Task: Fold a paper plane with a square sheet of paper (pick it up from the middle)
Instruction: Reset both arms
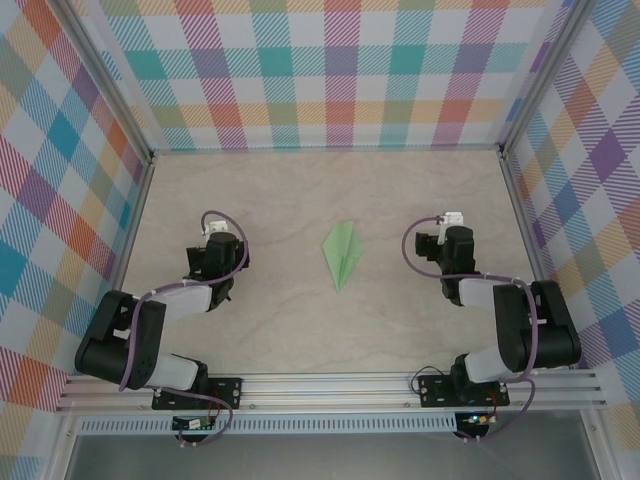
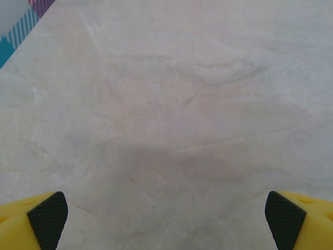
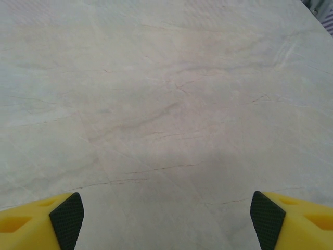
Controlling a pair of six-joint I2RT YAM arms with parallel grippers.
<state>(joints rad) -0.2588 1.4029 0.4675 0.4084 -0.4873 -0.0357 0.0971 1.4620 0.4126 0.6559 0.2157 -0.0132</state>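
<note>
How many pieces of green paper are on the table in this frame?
1. The folded paper plane lies near the middle of the table, its sharp tip toward the near edge. Nothing suggests a hidden second piece.

Pale marble-patterned tabletop [image 1: 280,190] lying flat, thin brown veins running across it. Pastel plaid back wall [image 1: 330,70], left wall [image 1: 50,200] and right wall [image 1: 600,190] enclosing it on three sides. Aluminium posts [image 1: 105,85] rising at back corners. Aluminium rails [image 1: 330,385] running along near edge. Grey floor strip [image 1: 330,460] showing below. Soft even light falling, faint shadows lying on tabletop.
</note>
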